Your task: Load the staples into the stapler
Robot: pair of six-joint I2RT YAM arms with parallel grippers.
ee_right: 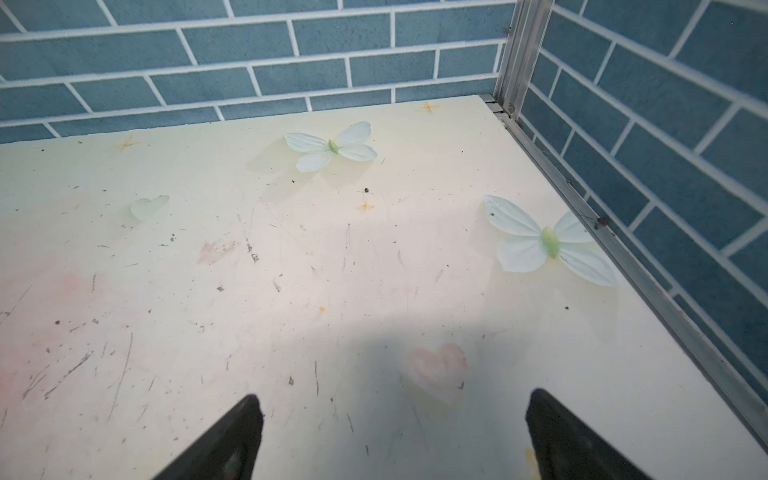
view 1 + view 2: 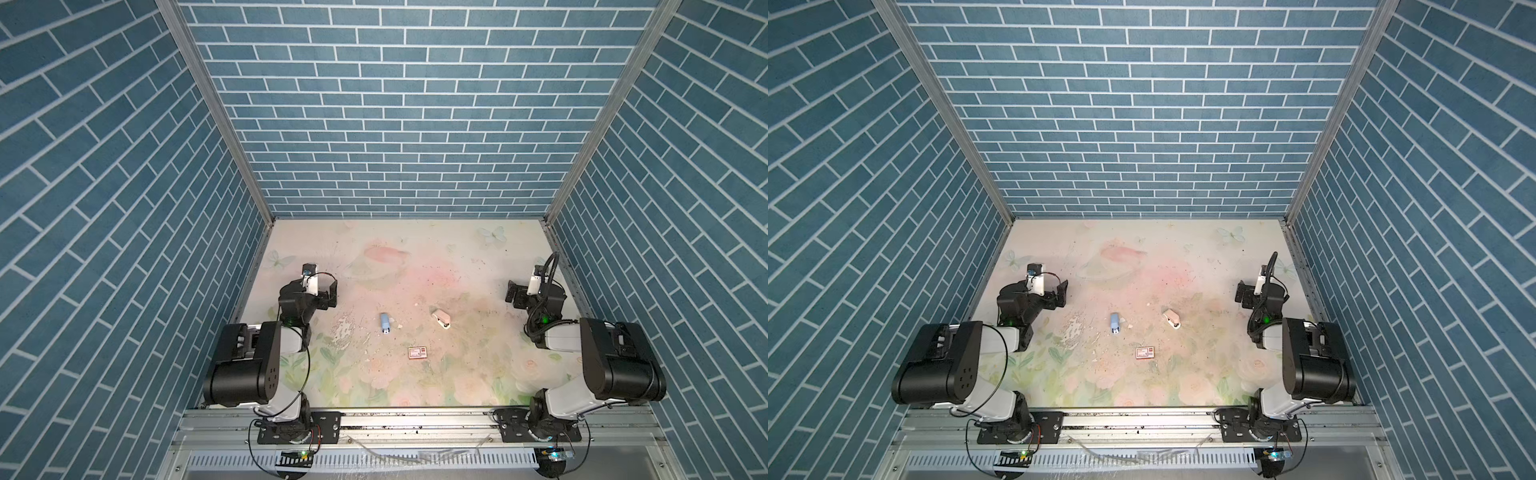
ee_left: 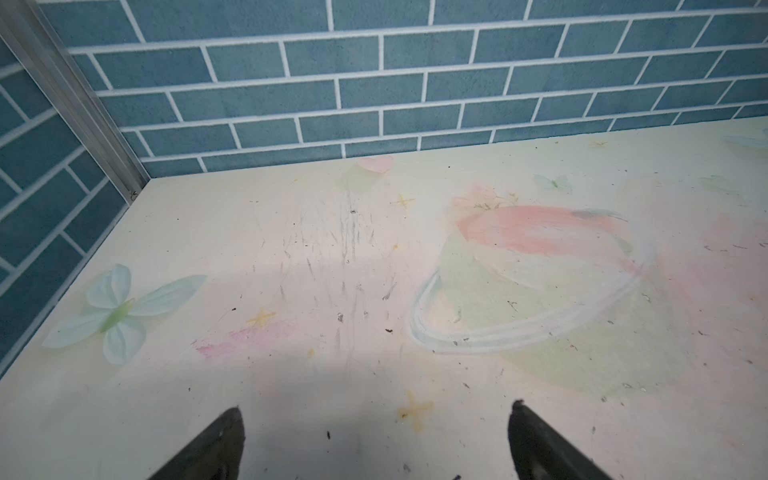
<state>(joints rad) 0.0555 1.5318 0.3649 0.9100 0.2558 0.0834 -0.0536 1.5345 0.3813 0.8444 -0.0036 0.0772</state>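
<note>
Left gripper (image 3: pixel 376 409), jaws spread wide and grasping nothing, hung above bare table (image 3: pixel 291 257) near the left wall. Right gripper (image 1: pixel 395 395), likewise spread and empty, hung near the right wall. Both were well apart from the task's things. Between them, in both top views, lay a blue stapler (image 2: pixel 385 323) toward the left and a beige stapler (image 2: pixel 441 318) toward the right, each resting on the table and apparently closed. The box of staples (image 2: pixel 417 353), labelled in red and white, lay nearer the front edge, in front of the gap between the two staplers and touching neither. No loose staple strip or tray could be made out. Judged from this layout, the task had not begun: the box was yet to be opened, a strip taken out, a stapler opened and the strip seated. The box's label carried print too small to read; no brand showed on either stapler.
</note>
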